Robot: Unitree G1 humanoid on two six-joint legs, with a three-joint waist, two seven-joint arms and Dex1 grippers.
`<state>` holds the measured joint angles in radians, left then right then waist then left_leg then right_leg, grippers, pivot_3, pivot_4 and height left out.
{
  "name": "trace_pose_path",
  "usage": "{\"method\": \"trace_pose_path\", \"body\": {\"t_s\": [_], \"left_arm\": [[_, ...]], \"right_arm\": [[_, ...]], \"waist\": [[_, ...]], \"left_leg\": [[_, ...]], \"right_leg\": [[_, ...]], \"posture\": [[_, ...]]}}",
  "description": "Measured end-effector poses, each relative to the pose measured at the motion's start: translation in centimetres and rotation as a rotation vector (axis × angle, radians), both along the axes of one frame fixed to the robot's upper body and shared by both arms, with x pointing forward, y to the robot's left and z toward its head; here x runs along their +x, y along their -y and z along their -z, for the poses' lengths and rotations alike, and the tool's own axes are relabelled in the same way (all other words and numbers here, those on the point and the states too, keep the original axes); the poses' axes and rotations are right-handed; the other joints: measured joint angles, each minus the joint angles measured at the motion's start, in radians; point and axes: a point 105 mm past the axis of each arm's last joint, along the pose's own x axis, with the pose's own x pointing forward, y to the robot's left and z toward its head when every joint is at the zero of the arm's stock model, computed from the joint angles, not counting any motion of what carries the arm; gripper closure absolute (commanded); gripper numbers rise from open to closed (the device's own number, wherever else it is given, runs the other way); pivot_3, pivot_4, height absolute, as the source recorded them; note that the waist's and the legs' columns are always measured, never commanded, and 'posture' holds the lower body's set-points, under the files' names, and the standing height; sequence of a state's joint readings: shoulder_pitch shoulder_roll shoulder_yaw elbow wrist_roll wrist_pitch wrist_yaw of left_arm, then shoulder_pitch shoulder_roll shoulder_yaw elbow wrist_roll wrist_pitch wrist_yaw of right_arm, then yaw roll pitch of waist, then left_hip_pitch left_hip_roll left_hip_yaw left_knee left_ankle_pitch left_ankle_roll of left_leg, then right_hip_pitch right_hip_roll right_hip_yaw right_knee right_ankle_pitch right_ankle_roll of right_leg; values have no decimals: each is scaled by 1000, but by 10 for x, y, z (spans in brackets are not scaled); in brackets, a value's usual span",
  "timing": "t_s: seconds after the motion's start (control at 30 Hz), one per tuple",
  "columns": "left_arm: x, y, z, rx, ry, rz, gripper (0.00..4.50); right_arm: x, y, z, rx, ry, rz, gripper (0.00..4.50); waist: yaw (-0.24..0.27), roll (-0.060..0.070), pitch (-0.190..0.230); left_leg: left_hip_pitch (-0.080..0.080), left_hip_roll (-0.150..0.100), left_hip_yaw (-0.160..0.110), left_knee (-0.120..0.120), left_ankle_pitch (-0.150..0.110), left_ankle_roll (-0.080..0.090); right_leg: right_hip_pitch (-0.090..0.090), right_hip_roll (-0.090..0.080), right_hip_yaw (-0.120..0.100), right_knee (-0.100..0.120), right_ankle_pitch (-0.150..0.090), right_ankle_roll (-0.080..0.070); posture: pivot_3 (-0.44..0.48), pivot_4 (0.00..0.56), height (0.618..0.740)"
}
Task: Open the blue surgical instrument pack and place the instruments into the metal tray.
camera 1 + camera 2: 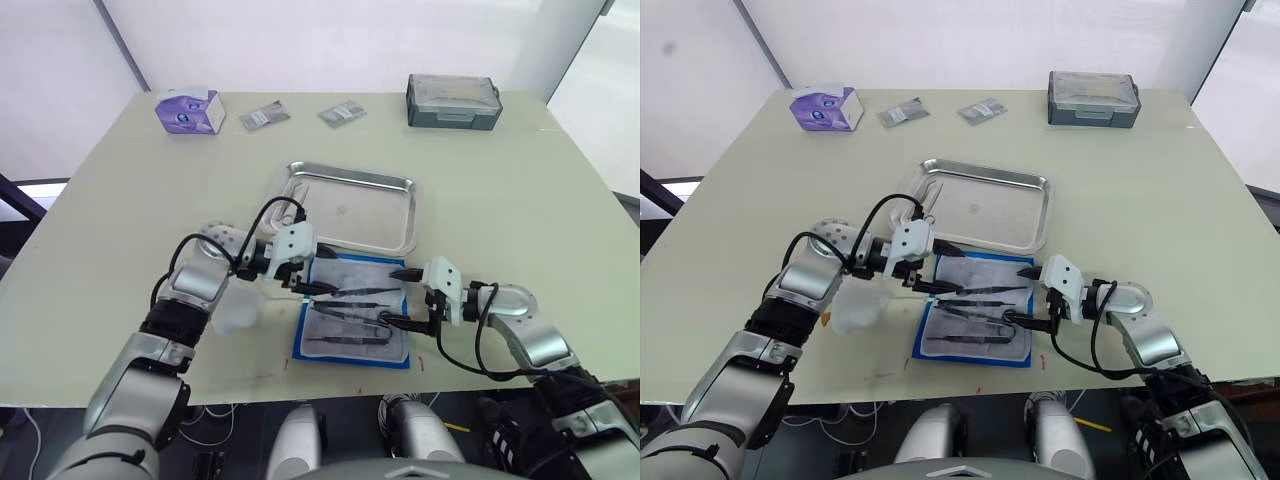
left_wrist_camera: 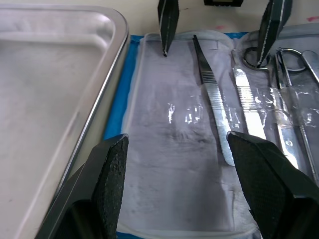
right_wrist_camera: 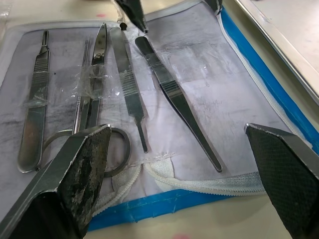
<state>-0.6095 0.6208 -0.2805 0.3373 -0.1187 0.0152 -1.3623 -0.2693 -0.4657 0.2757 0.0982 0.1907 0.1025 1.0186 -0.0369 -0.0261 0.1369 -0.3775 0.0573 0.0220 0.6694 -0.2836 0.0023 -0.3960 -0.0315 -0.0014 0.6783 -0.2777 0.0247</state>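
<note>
The blue surgical instrument pack [image 1: 352, 312] lies open on the pale table [image 1: 520, 200], with its grey-white lining turned up, just in front of the metal tray [image 1: 350, 207] and touching or almost touching the tray's near rim. The instruments [image 3: 124, 84] lie side by side on the lining: straight tweezers, ring-handled scissors and some other slim steel tools, a few of them under a clear plastic band. One small instrument seems to lie already in the left part of the tray, but it is too small to say which kind. The left gripper [image 1: 310, 280] hangs over the left end of the pack, its two black fingers spread wide with nothing between them. The right gripper [image 1: 398, 297] is at the right end of the pack, also spread wide and holding nothing. At the far edge of the table stand a purple tissue box [image 1: 189, 110], two small packets [image 1: 265, 117] and a dark grey box [image 1: 453, 101].
</note>
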Motion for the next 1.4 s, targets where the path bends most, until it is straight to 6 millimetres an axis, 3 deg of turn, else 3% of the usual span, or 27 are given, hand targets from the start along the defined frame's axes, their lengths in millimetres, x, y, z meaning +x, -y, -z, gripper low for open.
{"method": "trace_pose_path", "body": {"t_s": [0.3, 1.07, 1.17, 1.37, 1.4], "left_arm": [[-8, -2, 12, 13, -37, 10, 1147], [-4, 1, 15, 22, 30, 25, 1147], [-6, 2, 17, 31, 36, 45, 1759], [-14, 4, 23, 53, 22, 96, 4460], [-14, 4, 23, 56, 24, 98, 4460]], "right_arm": [[0, 0, 0, 0, 1, 1, 0], [0, 0, 0, 0, 1, 4, 0], [0, 0, 0, 0, 0, 4, 0], [-1, 0, 1, -1, -3, 8, 0], [-1, 0, 1, 0, -2, 8, 0]], "waist": [[0, 0, 0], [1, 0, 0], [1, 0, 0], [2, 0, -2], [2, 0, -2]], "left_leg": [[0, 0, 0, 0, 0, 0], [0, 0, 0, 0, 0, 0], [0, 0, 0, 0, 0, 0], [1, 0, 0, 0, 0, 0], [1, 0, 0, 0, 0, 0]], "right_leg": [[0, 0, 0, 0, 0, 0], [0, 0, 0, 0, 0, 0], [0, 0, 0, 0, 0, 0], [0, 0, 0, 0, 0, 0], [0, 0, 0, 0, 0, 0]], "posture": [[0, 150, 731], [0, 150, 731], [0, 150, 731], [0, 150, 731], [0, 150, 731]]}}
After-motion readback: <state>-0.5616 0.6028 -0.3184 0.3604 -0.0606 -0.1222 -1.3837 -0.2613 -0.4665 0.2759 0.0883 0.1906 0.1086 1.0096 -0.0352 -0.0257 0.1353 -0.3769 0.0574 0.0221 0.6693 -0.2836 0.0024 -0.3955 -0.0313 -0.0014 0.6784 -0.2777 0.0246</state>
